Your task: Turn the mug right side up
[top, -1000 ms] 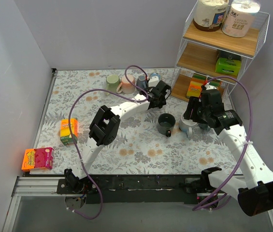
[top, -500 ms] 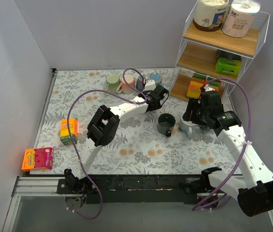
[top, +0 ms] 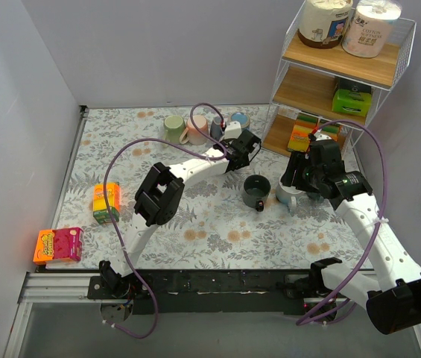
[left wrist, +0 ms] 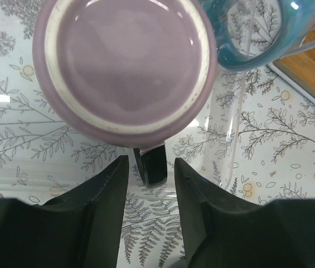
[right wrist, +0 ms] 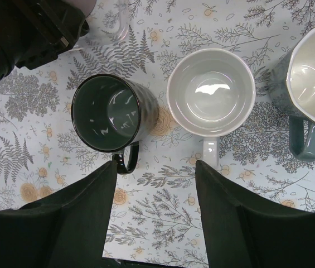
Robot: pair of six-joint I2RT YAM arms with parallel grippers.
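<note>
A purple mug (left wrist: 124, 67) stands upside down, its base up, in the left wrist view; its black handle (left wrist: 151, 164) points toward me. My left gripper (left wrist: 150, 167) is open, with the handle just between its fingertips and not gripped. From the top, the purple mug (top: 217, 125) sits in the back row of mugs with my left gripper (top: 234, 140) over it. My right gripper (right wrist: 154, 167) is open and empty, hovering above the table near the front of a dark green mug (right wrist: 112, 111) and a white mug (right wrist: 210, 92), both upright.
A teal mug (left wrist: 257, 33) stands close to the right of the purple mug, which has a flat clear tray under it. A grey-blue mug (right wrist: 313, 78) is upright at right. A wire shelf rack (top: 329, 89) stands back right. Two small boxes (top: 106, 201) (top: 58, 245) lie at left.
My left gripper has moved a little to the left, over the purple mug. My right gripper has shifted slightly left. No mug has moved.
</note>
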